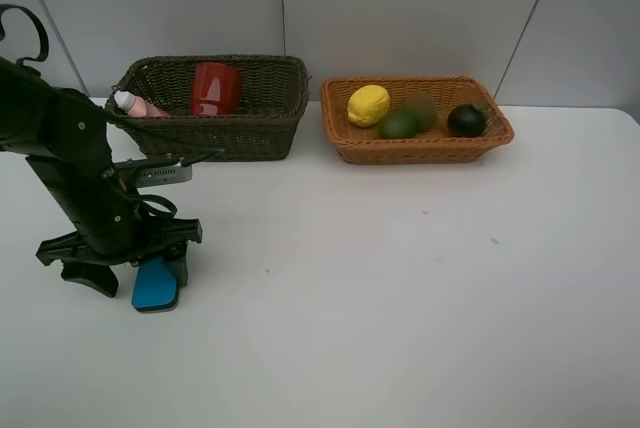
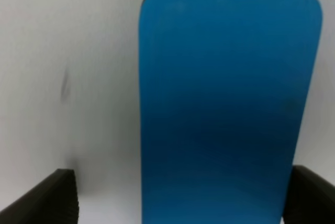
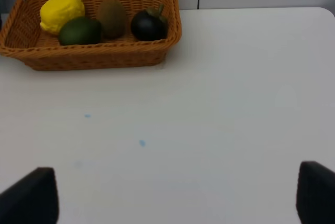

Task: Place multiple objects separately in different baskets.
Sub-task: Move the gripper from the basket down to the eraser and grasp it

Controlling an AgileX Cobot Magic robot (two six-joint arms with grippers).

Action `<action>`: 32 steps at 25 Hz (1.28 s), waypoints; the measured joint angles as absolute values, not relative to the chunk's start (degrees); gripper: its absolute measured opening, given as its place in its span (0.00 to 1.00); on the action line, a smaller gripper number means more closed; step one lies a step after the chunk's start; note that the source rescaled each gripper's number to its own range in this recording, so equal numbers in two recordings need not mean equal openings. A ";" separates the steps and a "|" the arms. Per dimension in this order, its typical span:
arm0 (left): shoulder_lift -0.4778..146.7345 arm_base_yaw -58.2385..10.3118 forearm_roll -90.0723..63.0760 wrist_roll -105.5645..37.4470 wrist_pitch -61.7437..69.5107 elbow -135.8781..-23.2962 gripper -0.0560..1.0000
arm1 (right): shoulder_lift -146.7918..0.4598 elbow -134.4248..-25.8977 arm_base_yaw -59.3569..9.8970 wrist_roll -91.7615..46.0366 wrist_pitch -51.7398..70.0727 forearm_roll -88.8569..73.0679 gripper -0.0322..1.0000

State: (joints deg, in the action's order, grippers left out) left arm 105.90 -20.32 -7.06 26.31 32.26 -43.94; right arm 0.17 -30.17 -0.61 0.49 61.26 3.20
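Note:
The blue eraser (image 1: 155, 285) lies flat on the white table at the front left. My left gripper (image 1: 135, 270) is lowered over it, open. In the left wrist view the eraser (image 2: 225, 103) lies between the fingertips (image 2: 52, 198), with a gap on one side. The dark olive-brown basket (image 1: 255, 133) holds the red cup (image 1: 215, 88) and the pink bottle (image 1: 138, 105). The orange-tan basket (image 1: 420, 151) holds the lemon (image 1: 368, 105), lime (image 1: 398, 124), kiwi (image 1: 422, 108) and mangosteen (image 1: 466, 120). My right gripper (image 3: 172, 192) is open and empty. The marker is out of view.
Both baskets stand side by side at the back of the table against a grey wall. In the right wrist view the orange-tan basket (image 3: 94, 56) sits well beyond the right gripper, with bare white table (image 3: 209, 103) between them.

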 joint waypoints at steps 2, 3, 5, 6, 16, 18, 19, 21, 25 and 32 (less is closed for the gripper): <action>105.90 -20.32 -7.06 26.31 32.23 -43.98 0.88 | 0.17 -30.17 -0.61 0.49 61.26 3.20 1.00; 105.90 -20.32 -7.11 26.31 32.23 -43.98 0.81 | 0.17 -30.17 -0.61 0.49 61.26 3.20 1.00; 105.90 -20.32 -7.16 26.31 32.23 -43.98 0.67 | 0.17 -30.17 -0.61 0.49 61.26 3.20 1.00; 105.90 -20.32 -7.23 26.31 32.23 -43.98 0.67 | 0.17 -30.17 -0.61 0.49 61.26 3.20 1.00; 105.90 -20.32 -7.49 26.37 32.23 -43.98 0.67 | 0.17 -30.17 -0.61 0.49 61.26 3.20 1.00; 105.90 -20.32 -7.49 26.37 32.23 -43.98 0.67 | 0.17 -30.17 -0.61 0.49 61.26 3.20 1.00; 105.90 -20.32 -7.49 26.37 32.23 -43.98 0.67 | 0.17 -30.17 -0.61 0.49 61.26 3.20 1.00; 105.90 -20.32 -7.49 26.37 32.23 -43.98 0.67 | 0.17 -30.17 -0.61 0.49 61.26 3.20 1.00; 105.90 -20.32 -7.49 26.37 32.23 -43.98 0.67 | 0.17 -30.17 -0.61 0.49 61.26 3.20 1.00; 105.12 -20.32 -7.69 26.37 33.29 -43.98 0.67 | 0.17 -30.17 -0.61 0.49 61.26 3.20 1.00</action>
